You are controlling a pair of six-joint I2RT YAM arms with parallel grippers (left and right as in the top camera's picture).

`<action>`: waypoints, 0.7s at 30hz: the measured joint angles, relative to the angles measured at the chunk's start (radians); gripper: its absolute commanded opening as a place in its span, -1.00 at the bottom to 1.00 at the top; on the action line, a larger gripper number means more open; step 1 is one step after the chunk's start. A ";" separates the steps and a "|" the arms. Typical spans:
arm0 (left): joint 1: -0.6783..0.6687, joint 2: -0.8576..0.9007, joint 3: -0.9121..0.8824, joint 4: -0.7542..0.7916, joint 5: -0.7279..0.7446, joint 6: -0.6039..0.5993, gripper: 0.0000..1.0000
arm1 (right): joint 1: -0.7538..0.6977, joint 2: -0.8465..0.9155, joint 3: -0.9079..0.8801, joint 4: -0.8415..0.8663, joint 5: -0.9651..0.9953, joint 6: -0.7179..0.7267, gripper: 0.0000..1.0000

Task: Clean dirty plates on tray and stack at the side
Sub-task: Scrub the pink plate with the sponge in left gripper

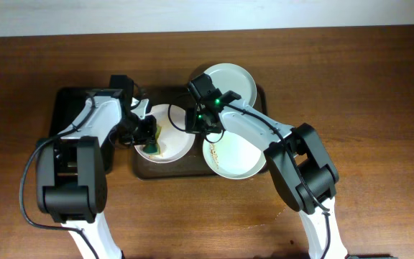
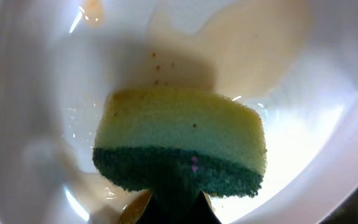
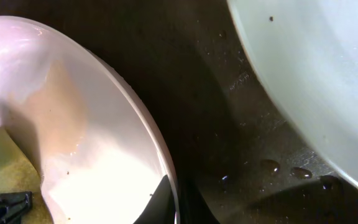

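Note:
Three white plates lie on the dark-brown tray (image 1: 141, 168). My left gripper (image 1: 148, 134) is shut on a yellow-and-green sponge (image 2: 179, 146) and presses it into the left plate (image 1: 177, 145), which shows orange-brown smears (image 2: 247, 56). My right gripper (image 1: 192, 122) is shut on that plate's right rim (image 3: 166, 180), one finger inside and one outside. A second plate (image 1: 236, 155) with a thin orange smear lies at the front right. A third plate (image 1: 232, 80) lies at the back right, and its edge shows in the right wrist view (image 3: 316, 68).
A smaller black tray (image 1: 67, 108) lies left of the brown tray, partly under my left arm. Water drops (image 3: 291, 171) sit on the wet tray floor between the plates. Bare wooden table (image 1: 379, 93) surrounds the trays.

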 measured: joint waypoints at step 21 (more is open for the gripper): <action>0.017 0.109 0.058 0.303 0.209 -0.297 -0.99 | -0.068 0.045 -0.002 0.087 -0.259 -0.026 -0.92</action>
